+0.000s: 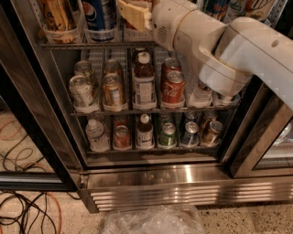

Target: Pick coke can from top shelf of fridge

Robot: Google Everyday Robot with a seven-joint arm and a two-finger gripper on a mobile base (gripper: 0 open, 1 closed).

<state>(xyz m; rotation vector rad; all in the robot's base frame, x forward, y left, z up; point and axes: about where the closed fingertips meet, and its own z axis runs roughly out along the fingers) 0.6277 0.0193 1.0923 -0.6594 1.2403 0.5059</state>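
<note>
My gripper [133,13] is at the very top of the camera view, reaching into the fridge [160,177] at the top shelf [91,45], just right of a blue Pepsi can [98,13] and a copper-brown can [57,16]. My white arm [219,41] comes in from the right across the shelf's right half. A sliver of red shows behind the gripper, but I cannot tell whether it is the coke can. The rest of that spot is hidden by the gripper.
The middle rack holds silver and brown cans, a bottle [144,82] and two red cans [173,87]. The lowest rack holds bottles and several cans. Dark door frames stand left [32,119] and right [252,137]. Cables [23,215] and a plastic bag [155,221] lie on the floor.
</note>
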